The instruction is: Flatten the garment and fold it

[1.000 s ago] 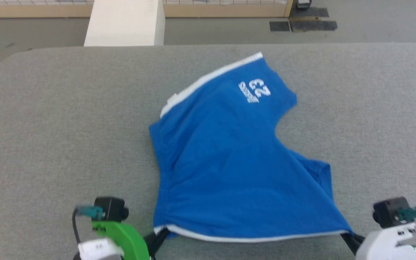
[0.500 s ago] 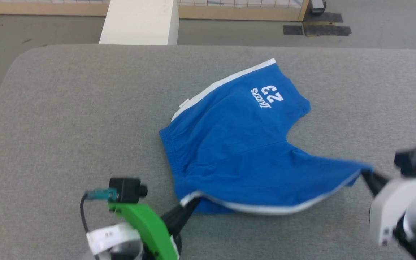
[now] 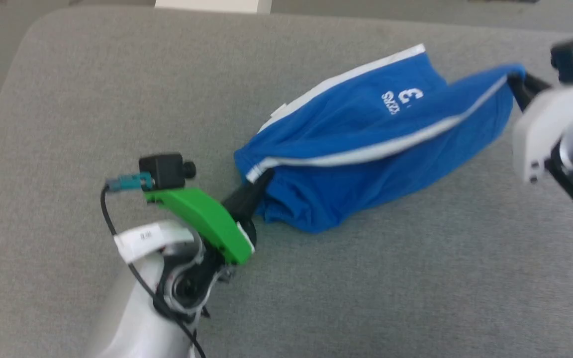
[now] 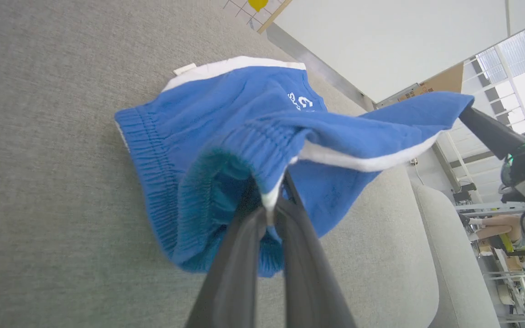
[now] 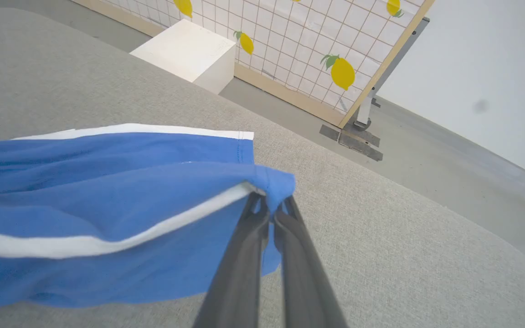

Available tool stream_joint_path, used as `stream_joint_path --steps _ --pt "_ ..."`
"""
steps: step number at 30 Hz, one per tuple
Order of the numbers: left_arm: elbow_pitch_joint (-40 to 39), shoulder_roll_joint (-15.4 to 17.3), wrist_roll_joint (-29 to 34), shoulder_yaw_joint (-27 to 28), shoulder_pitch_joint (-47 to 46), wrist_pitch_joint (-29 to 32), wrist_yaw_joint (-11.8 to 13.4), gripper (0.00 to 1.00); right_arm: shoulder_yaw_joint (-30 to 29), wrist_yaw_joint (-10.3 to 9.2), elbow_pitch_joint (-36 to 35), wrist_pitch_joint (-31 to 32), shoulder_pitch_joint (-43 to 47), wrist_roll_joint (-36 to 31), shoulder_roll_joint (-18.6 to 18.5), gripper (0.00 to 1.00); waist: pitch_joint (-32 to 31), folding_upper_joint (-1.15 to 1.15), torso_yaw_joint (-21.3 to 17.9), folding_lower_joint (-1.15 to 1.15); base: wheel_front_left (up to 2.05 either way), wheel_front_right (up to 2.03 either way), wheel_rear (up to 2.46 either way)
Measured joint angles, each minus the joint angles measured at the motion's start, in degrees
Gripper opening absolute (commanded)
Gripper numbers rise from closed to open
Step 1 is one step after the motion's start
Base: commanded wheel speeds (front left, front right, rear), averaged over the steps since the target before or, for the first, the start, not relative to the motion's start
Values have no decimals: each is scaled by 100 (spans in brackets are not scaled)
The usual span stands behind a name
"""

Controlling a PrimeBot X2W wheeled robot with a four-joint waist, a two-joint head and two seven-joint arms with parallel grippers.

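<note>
Shorts (image 3: 361, 171): royal blue, white trim, white print half hidden by a fold. White-edged side lifted, sagging slack, doubled over the lower layer. Gathered waistband end and bulk lie on grey surface (image 3: 92, 89).

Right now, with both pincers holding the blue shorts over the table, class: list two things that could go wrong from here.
1. The left pincer and right pincer each nip only a small corner of the shorts at the white trim; the thin cloth might slip free.
2. The lifted edge sags between them and the cloth under it lies bunched on the grey table, so the fold may well land creased or crooked.
</note>
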Motion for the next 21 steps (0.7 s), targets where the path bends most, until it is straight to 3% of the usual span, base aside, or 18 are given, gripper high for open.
stream_joint_path --steps 11,21 --pt "1479 -169 29 152 -1251 -347 -107 0 781 0 2078 -494 -1791 -40 83 0 784 0 297 1 0 0 0" --pt "1874 -285 85 -120 -1695 -369 -305 0 1020 0 3452 -622 -2579 9 129 0 1241 0 579 1 0 0 0"
